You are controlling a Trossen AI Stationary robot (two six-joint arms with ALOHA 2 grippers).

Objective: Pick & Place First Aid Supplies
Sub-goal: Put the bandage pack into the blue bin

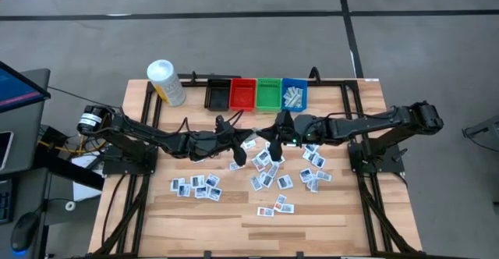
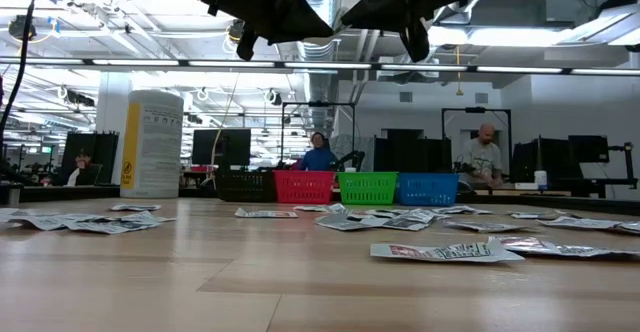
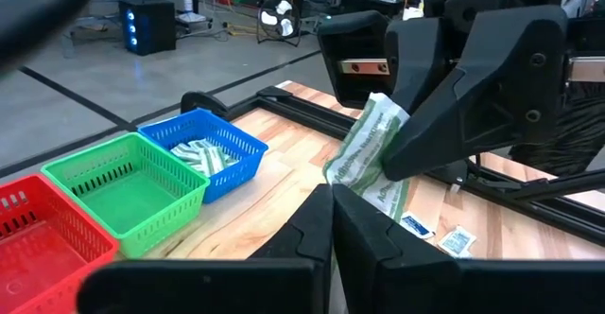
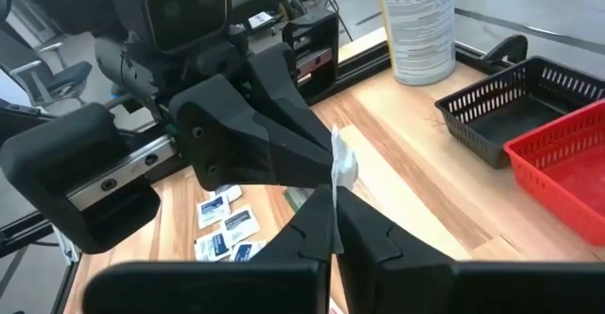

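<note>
Pale-green strip packet (image 3: 371, 153) held up in air mid-worktop, pinched at both ends: left tool (image 3: 329, 221) clamped on one end, right tool (image 4: 333, 221) clamped on other. Looks like handover between arms, tbh. Rest of packets (image 1: 196, 186) scattered flat on worktop (image 1: 234, 232), well below. Blue bin (image 1: 294, 94) at back already stocked with similar strips, so that's the likely target. Next move, as judged: one tool to be opened, strip carried over blue bin, dropped in. Risk: strip torn if both pull.
</note>
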